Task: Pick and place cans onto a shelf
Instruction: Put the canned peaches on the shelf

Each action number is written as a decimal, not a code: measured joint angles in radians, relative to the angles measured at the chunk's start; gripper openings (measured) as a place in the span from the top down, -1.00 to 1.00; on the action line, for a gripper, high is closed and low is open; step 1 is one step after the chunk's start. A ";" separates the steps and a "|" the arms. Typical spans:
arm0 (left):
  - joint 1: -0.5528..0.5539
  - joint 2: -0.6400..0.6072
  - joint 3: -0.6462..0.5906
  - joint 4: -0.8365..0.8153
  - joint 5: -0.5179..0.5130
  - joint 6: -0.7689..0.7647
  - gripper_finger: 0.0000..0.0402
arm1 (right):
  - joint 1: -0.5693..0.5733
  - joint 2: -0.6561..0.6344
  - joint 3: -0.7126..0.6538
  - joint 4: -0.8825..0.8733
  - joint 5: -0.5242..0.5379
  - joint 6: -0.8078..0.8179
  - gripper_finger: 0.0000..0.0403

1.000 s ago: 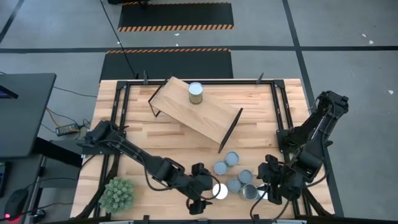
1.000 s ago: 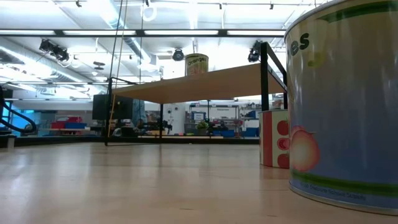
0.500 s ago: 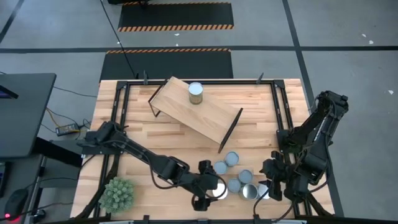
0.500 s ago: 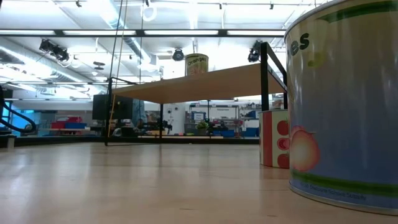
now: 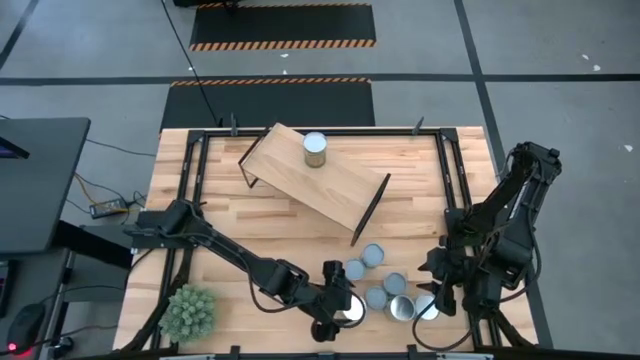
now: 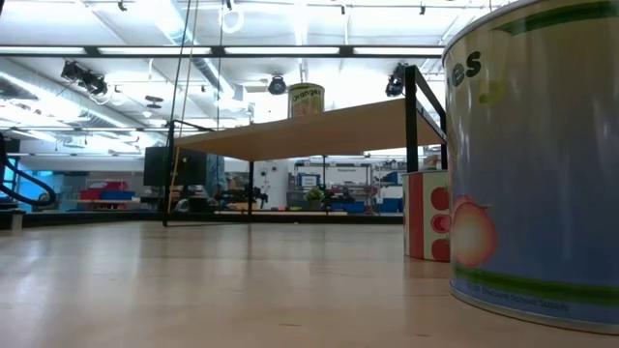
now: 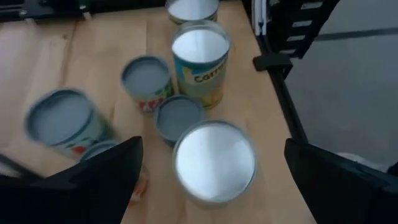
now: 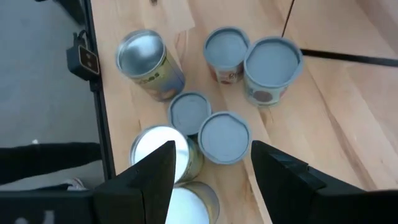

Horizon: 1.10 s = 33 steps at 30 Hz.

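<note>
Lowering squarely over the near-left can point(image 7: 214, 163), the spread left gripper point(image 7: 211, 186) is best centred so neighbouring cans point(image 7: 177, 118) are not nudged.

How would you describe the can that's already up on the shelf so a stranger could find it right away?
Find the slanted light-wood shelf on black legs at the far side of the table. One can stands upright on its top, near the far end. It is the only can raised off the tabletop and standing alone; the other cans huddle together on the near edge between the two arms.
</note>
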 joint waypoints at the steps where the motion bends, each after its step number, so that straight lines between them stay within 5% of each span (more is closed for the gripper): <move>1: 0.002 0.008 0.000 0.003 0.008 -0.006 -0.97 | 0.000 -0.001 0.000 -0.001 0.009 0.000 -0.07; 33: 0.003 0.090 0.000 0.033 -0.003 -0.104 -0.97 | -0.006 0.001 0.000 -0.003 0.017 0.018 -0.08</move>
